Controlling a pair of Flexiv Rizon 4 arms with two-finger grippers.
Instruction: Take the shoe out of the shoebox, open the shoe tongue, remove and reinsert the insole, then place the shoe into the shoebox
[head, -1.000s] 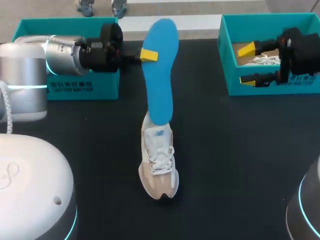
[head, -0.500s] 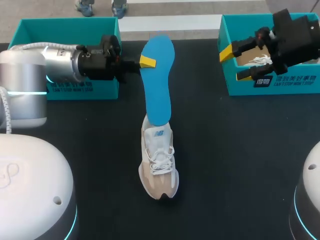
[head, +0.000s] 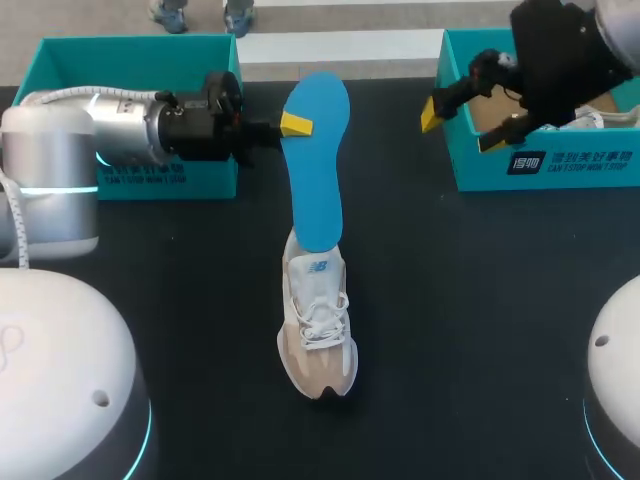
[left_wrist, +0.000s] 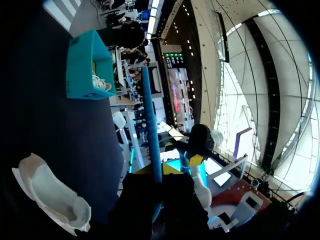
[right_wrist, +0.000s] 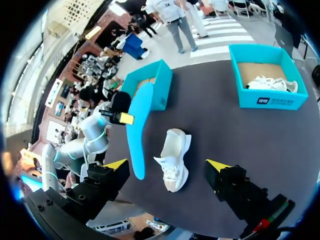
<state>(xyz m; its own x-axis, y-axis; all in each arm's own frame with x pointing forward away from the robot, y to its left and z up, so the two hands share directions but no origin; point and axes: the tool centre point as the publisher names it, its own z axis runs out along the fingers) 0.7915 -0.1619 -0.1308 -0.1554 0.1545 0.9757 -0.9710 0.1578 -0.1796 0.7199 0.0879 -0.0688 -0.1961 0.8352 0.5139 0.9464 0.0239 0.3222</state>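
Insole (head: 315, 160) removed and held above the shoe (head: 318, 330), which lies on the table with its toe toward me. My left gripper (head: 293, 125) is clamped on the insole's edge, at the end far from the shoe. The insole's other end hangs over the shoe's mouth, and I cannot tell whether it touches there. Over the last second this hold shifted only slightly, drawing the insole's far end a little leftward of the shoe, and then it settled. The main change is on the other side. My right gripper (head: 463, 125) was low over the box (head: 545, 165) that stands beyond and right of the shoe. It has since lifted away from that box and swung toward the shoe's side. From its own wrist it now looks down on the shoe (right_wrist: 174, 160) and the insole (right_wrist: 137, 130) from well above. Its fingers are spread wide with nothing between them. A second shoe (right_wrist: 272, 84) rests in that box, and another box (head: 130, 45) stands beyond and left of the shoe. In my judgement, removal is done and reinsertion comes next. The right arm seems to be coming in to take hold of the insole as well. Returning the shoe to a box is not yet begun.
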